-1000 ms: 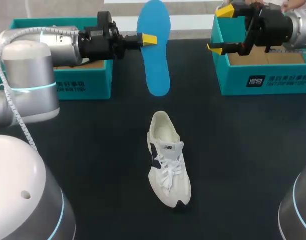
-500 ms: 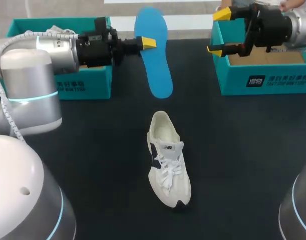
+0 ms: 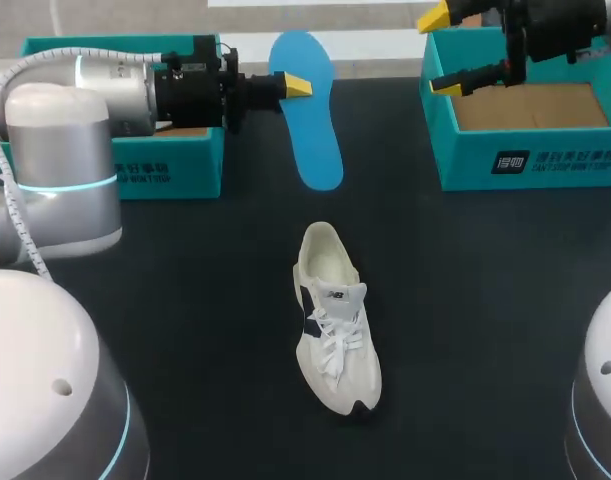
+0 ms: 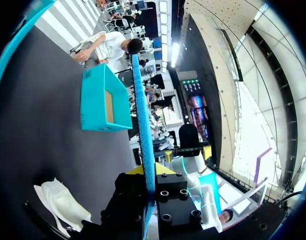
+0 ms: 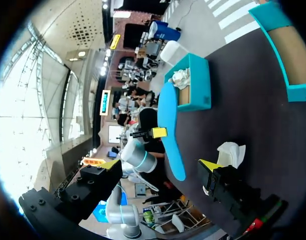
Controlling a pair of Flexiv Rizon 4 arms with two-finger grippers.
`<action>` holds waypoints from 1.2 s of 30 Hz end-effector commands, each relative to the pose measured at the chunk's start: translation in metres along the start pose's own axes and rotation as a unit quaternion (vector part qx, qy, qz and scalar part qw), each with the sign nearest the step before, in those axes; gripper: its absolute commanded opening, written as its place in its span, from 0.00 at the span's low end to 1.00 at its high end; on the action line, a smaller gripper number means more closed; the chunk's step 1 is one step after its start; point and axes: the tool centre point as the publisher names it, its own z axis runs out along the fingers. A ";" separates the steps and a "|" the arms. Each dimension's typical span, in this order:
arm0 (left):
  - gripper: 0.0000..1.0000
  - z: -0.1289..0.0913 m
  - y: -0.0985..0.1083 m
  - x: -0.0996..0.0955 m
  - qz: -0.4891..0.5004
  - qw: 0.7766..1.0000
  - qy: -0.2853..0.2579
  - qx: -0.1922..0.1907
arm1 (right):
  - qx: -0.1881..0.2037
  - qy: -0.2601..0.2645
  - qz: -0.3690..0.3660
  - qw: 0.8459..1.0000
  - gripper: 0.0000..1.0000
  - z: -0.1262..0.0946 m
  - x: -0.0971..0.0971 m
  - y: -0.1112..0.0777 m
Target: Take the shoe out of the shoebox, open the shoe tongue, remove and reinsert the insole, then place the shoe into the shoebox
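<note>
The shoe lies out on the desk, mid-frame. The insole is out too, clamped in the left pincer at upper centre. The right pincer, fingers apart, hangs over the upper-right box. Reinserting and boxing remain, I judge.

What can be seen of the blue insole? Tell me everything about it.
The flat blue foam-like insole is out of the shoe. It is a long foot-shaped sheet with rounded ends, plain blue on the face shown. The left end effector is shut on its side near the wider end. The left wrist view shows the insole edge-on, thin and slightly curved. Its narrower end points towards the white laced shoe, apart from it. Whether it touches the table cannot be told.
</note>
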 end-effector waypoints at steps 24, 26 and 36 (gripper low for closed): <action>0.00 0.002 0.002 -0.001 -0.005 1.000 0.011 0.006 | -0.024 -0.226 0.019 0.974 1.00 0.040 0.053 0.010; 0.00 0.002 0.002 -0.001 -0.005 1.000 0.011 0.006 | -0.027 -0.226 0.014 0.974 1.00 0.041 0.057 0.013; 0.00 0.002 0.002 -0.001 -0.005 1.000 0.011 0.006 | -0.005 -0.361 -0.061 0.930 1.00 0.064 0.060 0.011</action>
